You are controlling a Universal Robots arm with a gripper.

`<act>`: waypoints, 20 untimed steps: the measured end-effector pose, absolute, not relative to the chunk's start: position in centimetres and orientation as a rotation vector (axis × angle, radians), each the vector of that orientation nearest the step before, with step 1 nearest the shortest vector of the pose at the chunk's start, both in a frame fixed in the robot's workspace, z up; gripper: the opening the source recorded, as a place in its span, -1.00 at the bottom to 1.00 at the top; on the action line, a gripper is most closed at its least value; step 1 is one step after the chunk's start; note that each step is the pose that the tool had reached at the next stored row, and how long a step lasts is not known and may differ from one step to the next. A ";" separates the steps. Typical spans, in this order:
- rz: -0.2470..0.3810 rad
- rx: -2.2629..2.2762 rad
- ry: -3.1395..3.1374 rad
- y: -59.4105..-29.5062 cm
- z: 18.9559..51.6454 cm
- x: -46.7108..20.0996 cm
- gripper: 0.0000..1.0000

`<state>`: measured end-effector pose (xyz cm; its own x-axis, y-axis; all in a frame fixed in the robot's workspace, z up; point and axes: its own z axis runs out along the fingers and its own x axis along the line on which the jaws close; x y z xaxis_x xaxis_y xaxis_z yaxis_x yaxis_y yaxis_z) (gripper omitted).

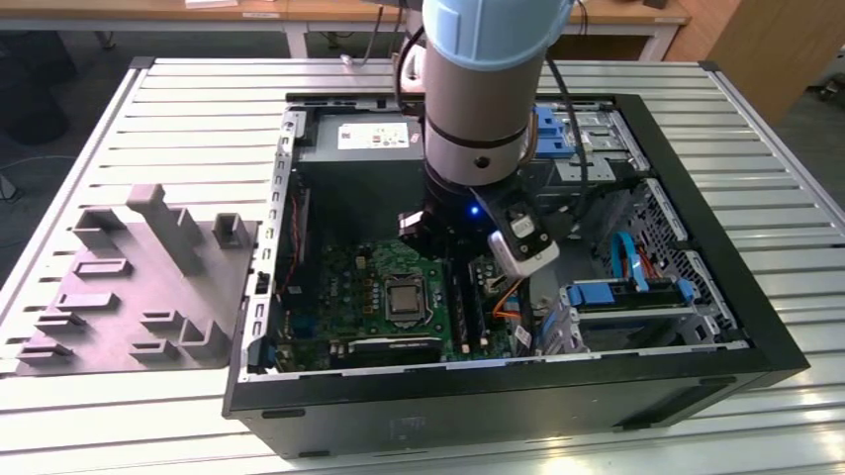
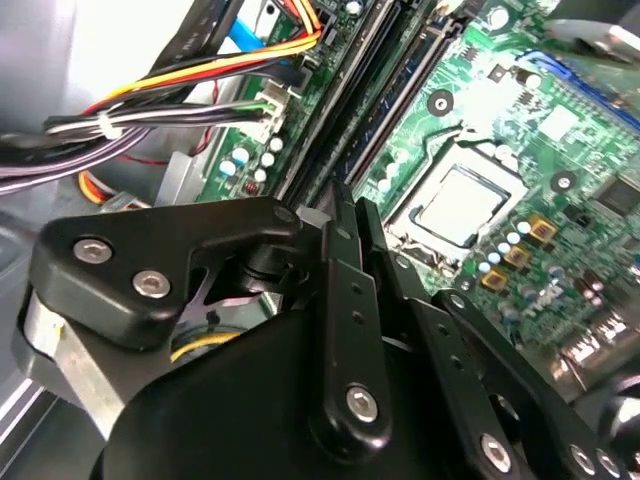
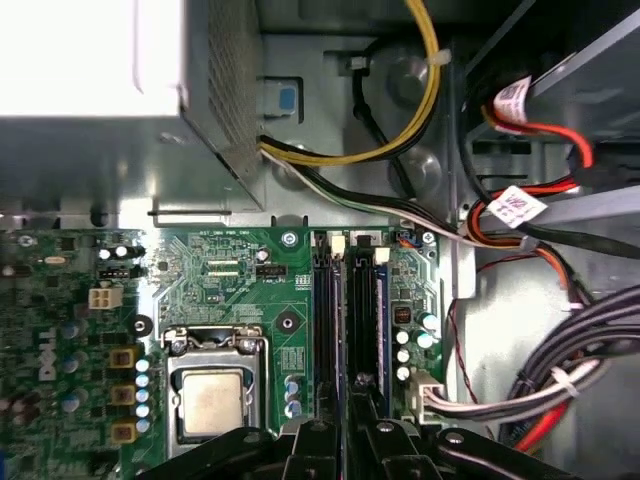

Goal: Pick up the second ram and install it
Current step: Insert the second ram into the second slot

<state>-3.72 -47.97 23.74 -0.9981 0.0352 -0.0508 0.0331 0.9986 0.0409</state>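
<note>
The second ram (image 3: 380, 320) is a dark blue-green stick standing on edge in the memory slots (image 3: 323, 320) of the green motherboard (image 3: 220, 270), to the side of the CPU socket (image 3: 212, 400). It appears again as a bluish strip, the ram (image 2: 388, 115), running away from my fingertips. My gripper (image 2: 350, 205) hangs just above the near end of those slots, its black fingers (image 2: 338, 260) drawn together with only a hairline gap. In the exterior view the gripper (image 1: 460, 269) reaches down into the open computer case (image 1: 739, 327), above the slots.
Bundled cables (image 3: 560, 380) and a yellow-orange wire loom (image 2: 210, 70) lie close beside the slots. The power supply (image 1: 363, 148) and the blue-tabbed drive cage (image 1: 634, 297) flank the arm. A grey foam tray (image 1: 133, 287) sits on the slatted table at the exterior view's left.
</note>
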 end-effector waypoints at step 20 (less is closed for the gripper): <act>0.062 0.053 3.089 -48.0 25.2 -3.7 -0.79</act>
<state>-3.72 -47.97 25.20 -0.9981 0.0351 -0.0507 0.0331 0.9986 0.0408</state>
